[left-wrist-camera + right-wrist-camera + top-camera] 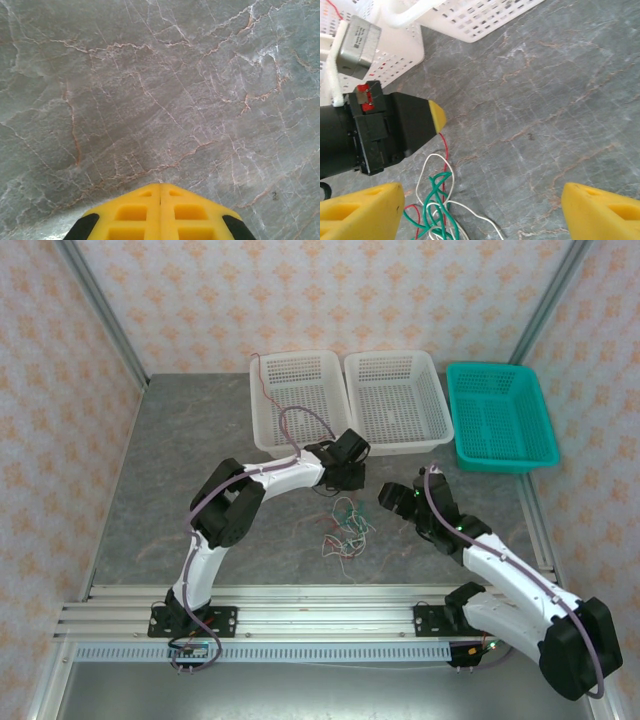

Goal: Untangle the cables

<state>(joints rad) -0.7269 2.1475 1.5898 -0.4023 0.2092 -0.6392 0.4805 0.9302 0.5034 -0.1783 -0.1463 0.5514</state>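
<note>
The cables (347, 525) lie in a small knot of red, green and white wire on the marble table between my two grippers. My left gripper (345, 480) hangs just behind the knot, its yellow fingers (140, 210) pressed together. From its tip (437, 116) a red cable (444, 145) runs straight down into the tangle, so it is shut on that wire. Green loops (437, 192) and a white cable (475, 212) cross beneath it. My right gripper (482, 215) stands open just right of the knot, and the wires lie below, clear of its fingers.
Two white baskets (255, 400) (440, 405) and a teal basket (455, 420) stand in a row at the back. A thin red wire (337, 10) hangs at the left white basket. Bare marble (160, 90) lies under the left gripper.
</note>
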